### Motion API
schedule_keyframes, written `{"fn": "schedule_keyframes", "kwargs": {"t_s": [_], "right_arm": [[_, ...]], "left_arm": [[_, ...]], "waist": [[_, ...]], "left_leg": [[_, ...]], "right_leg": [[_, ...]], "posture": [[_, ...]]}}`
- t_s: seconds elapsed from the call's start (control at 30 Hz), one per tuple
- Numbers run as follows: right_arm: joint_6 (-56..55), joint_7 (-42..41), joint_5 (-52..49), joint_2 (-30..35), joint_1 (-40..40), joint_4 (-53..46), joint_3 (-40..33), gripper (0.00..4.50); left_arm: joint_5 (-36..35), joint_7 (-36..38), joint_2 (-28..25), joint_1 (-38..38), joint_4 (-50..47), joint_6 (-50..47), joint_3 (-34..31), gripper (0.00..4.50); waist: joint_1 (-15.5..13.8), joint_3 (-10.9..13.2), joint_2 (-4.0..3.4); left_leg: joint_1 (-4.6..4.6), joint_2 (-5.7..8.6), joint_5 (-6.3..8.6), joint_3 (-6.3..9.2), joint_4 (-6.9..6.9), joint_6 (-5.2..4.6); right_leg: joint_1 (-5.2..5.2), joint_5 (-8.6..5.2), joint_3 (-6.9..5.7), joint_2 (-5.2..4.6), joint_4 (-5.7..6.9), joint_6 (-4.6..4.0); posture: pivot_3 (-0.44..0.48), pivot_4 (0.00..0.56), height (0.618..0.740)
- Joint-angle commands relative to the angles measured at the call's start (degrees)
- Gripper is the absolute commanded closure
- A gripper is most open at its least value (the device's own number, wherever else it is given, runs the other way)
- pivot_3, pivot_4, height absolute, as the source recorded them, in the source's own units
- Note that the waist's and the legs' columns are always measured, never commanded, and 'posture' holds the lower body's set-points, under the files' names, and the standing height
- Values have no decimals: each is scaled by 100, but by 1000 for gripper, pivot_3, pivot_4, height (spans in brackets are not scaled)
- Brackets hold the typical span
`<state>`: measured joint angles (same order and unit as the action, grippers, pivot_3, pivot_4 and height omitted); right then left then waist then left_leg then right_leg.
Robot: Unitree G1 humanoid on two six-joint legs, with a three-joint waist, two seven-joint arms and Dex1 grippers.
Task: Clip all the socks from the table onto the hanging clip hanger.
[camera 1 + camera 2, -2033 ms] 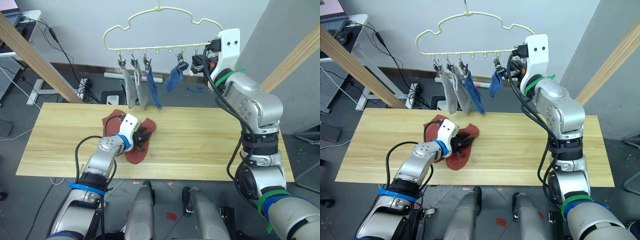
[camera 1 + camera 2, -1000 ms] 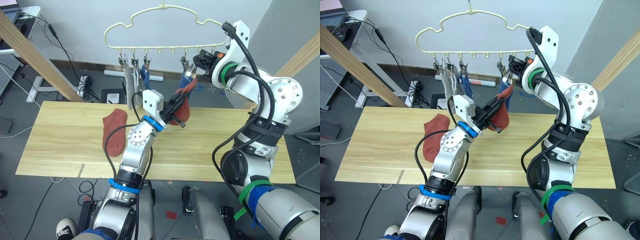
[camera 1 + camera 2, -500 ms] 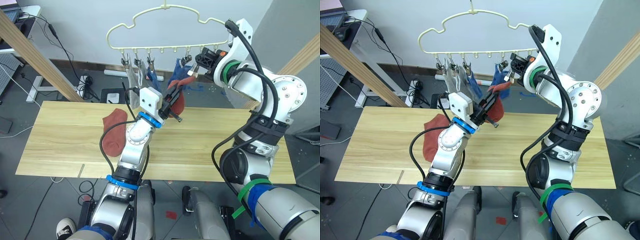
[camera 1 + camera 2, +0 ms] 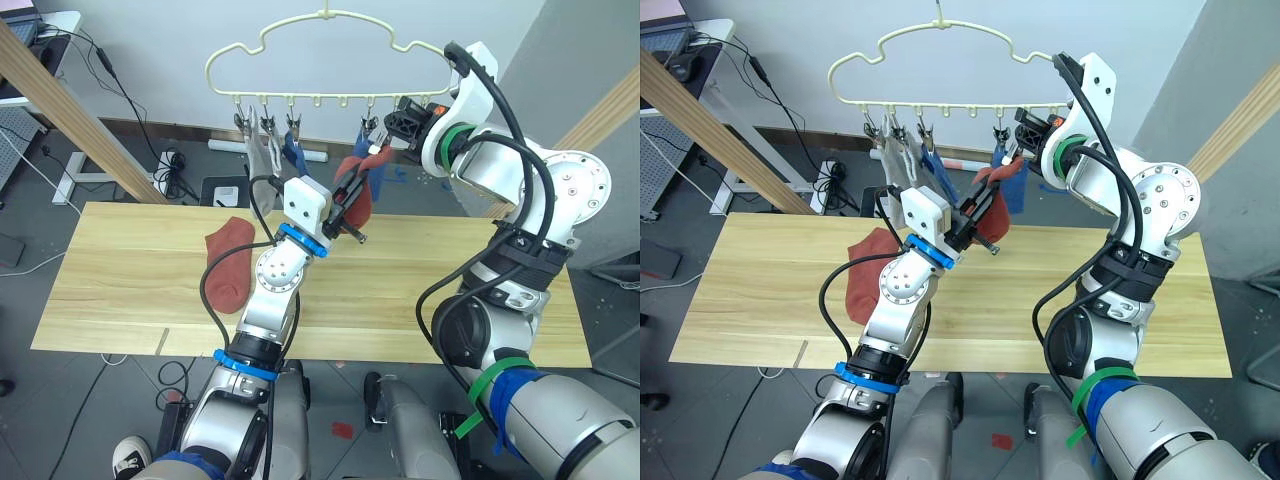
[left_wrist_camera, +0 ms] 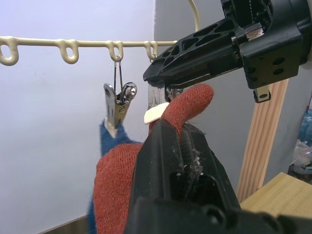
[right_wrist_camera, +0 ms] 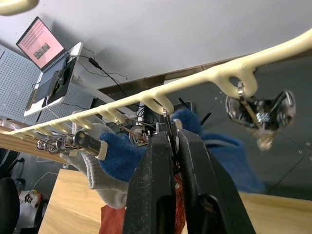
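Note:
The pale-yellow clip hanger [image 4: 330,96] hangs above the far edge of the table [image 4: 120,290]. Two grey socks [image 4: 262,165] and a blue sock [image 4: 292,150] hang from its left clips. Another blue sock [image 5: 108,136] hangs from a clip further right. My left gripper [image 4: 345,200] is shut on a rust-red sock [image 4: 365,205] and holds its top edge up at the bar. My right gripper [image 6: 169,131] is shut on a metal clip [image 5: 156,95] right above that sock's tip. A second rust-red sock [image 4: 228,262] lies flat on the table's left half.
Thick wooden poles slant at the left [image 4: 70,110] and the right [image 4: 600,110] of the hanger. Cables and a power strip [image 4: 170,170] lie on the floor behind the table. A laptop [image 6: 41,44] sits on a desk at the far left.
My left gripper picked one rust-red sock off the table and raised it to the bar. In the last half second the sock's tip stayed at the clip held by my right gripper.

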<state>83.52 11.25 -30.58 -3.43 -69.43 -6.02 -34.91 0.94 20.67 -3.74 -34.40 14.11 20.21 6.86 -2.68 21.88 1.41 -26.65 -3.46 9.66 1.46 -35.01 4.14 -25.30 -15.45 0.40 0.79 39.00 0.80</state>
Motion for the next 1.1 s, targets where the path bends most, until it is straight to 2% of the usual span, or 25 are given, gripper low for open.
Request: {"fn": "schedule_keyframes", "kwargs": {"t_s": [0.03, 0.3, 0.53, 0.6, 0.7, 0.83, 0.93, 1.0, 1.07, 1.1], "right_arm": [[108, 47, 32, 74, 96, 17, -137, 3247], [319, -651, -417, 264, 2, -7, -27, 131], [673, -1525, -1090, 738, 26, -401, 85, 40], [746, -1661, -1262, 826, 257, -799, 71, 40], [387, -1760, -1148, 1110, 1109, -1642, 670, 0], [-463, -1756, -849, 1298, 2132, -2393, 1421, 0], [-1622, -1664, -94, 1536, 3028, -2806, 2315, 0], [-2370, -1405, 473, 1518, 3435, -2889, 2774, 0], [-2955, -1329, 889, 1558, 3669, -2909, 3139, 0], [-3278, -1221, 1046, 1426, 3747, -2900, 3223, 181]], "left_arm": [[34, -39, 11, -53, -86, 101, 56, 4500], [32, 69, -49, -104, 20, -13, 109, 4500], [7, 120, -53, -174, 219, -75, 122, 4500], [-245, 278, -24, -162, 240, -267, 58, 4500], [-515, 464, -101, -69, 237, -634, -61, 3758], [-586, 545, -324, 81, 88, -1021, -160, 2482], [-1168, 817, -527, 401, -535, -1970, -344, 1573], [-1480, 691, -657, 670, -1220, -2933, -509, 1573], [-1428, 350, -762, 829, -1722, -3509, -629, 1573], [-1558, 248, -833, 900, -2001, -3890, -761, 1551]], "waist": [[14, 0, 0], [181, 2, -2], [272, 2, -2], [273, 2, -2], [257, 1, -1], [293, 2, -2], [321, 2, -2], [335, 2, -2], [334, 2, -3], [331, 2, -2]], "left_leg": [[-2, 0, 0, -1, 0, 0], [-18, -4, 0, -11, 8, 0], [-19, -5, 1, -19, 13, -1], [-19, -5, 1, -19, 12, -1], [-19, -5, 1, -13, 12, -2], [-19, -1, 1, -21, 11, -1], [-14, -8, 0, -27, 9, 0], [-12, -13, 0, -25, 10, 1], [-12, -16, -2, -21, 10, 3], [-11, -15, -3, -19, 7, 5]], "right_leg": [[-2, 0, 0, 0, 0, 0], [-26, 17, 0, 3, 3, -28], [-31, 17, 0, 5, 1, -29], [-31, 17, 1, 5, 2, -29], [-27, 16, 2, 5, -1, -27], [-30, 15, 12, 4, 2, -26], [-35, 10, 10, 8, 10, -16], [-35, 0, 10, 13, 10, 1], [-36, 0, 17, 14, 15, 2], [-36, -1, 20, 14, 18, 3]], "posture": [[22, 415, 740], [28, 408, 740], [24, 401, 740], [23, 400, 740], [28, 399, 740], [33, 398, 740], [51, 404, 740], [61, 405, 740], [61, 405, 740], [76, 410, 740]]}}
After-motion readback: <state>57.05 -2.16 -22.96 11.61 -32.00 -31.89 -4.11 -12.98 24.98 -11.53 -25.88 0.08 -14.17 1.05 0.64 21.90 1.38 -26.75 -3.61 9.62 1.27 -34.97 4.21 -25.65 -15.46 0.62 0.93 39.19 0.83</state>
